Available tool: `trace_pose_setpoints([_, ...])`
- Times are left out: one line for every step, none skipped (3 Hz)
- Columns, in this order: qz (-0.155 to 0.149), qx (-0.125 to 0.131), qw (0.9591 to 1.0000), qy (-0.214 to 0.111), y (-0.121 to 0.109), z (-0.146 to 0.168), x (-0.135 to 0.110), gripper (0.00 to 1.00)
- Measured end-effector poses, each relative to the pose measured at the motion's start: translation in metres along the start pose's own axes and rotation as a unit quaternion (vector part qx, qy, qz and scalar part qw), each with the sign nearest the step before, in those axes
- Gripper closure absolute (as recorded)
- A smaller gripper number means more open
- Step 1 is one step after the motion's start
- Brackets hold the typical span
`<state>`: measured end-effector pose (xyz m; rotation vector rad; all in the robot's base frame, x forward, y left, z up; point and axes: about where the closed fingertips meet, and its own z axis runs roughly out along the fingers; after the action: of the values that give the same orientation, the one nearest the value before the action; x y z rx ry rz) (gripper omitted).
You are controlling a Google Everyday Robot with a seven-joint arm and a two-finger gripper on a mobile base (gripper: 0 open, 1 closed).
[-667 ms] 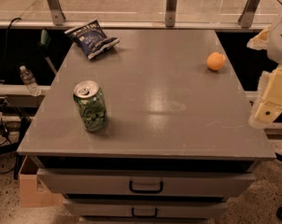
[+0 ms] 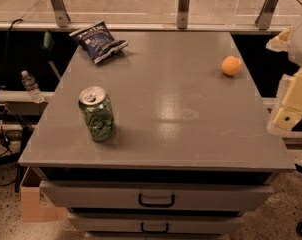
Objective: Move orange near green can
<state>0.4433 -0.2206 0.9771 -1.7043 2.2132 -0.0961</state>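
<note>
- Camera view: the orange (image 2: 231, 65) lay at the far right of the table (image 2: 191, 134). The green can (image 2: 97, 114) stood upright at the near left, well apart from it.
- The tool (image 2: 290, 106) hung beyond the table's right edge, clear of the orange. Its fingers were apart.
- Progress, as judged: nothing done yet. Reach, grasp, carry and release all remained.
- Count: one orange, one green can, one chip bag (image 2: 99, 41) at the far left, one tool.
</note>
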Motion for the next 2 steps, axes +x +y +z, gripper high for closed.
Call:
trace_pose_setpoints([0.031,0.022,0.9986,-0.038,-0.037,0.012,0.017,0.00])
trace_pose_setpoints([0.076,0.051,0.9924,-0.083,-0.099,0.052,0.031,0.00])
